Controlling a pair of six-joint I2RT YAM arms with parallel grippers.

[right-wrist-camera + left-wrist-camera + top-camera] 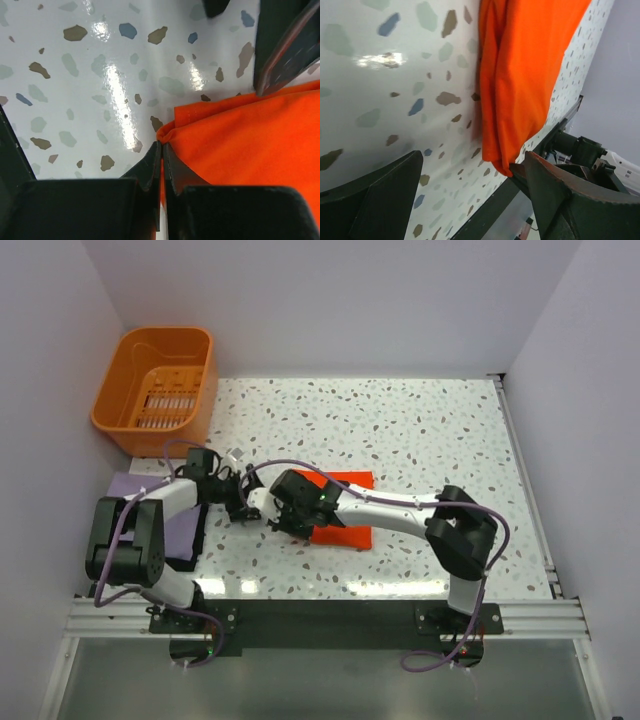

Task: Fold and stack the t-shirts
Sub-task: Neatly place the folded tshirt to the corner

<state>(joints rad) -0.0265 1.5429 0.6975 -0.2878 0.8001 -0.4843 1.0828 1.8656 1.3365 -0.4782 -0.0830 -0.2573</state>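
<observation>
The bright orange-red cloth t-shirt is lying as a flat rectangle near the middle of the white speckled table. The right gripper is clenching its fingers on that shirt's left edge. The left gripper is hanging just beside the same edge, fingers spread, grasping nothing. The pale lavender cloth t-shirt is lying by the table's near left corner, beneath the left arm.
</observation>
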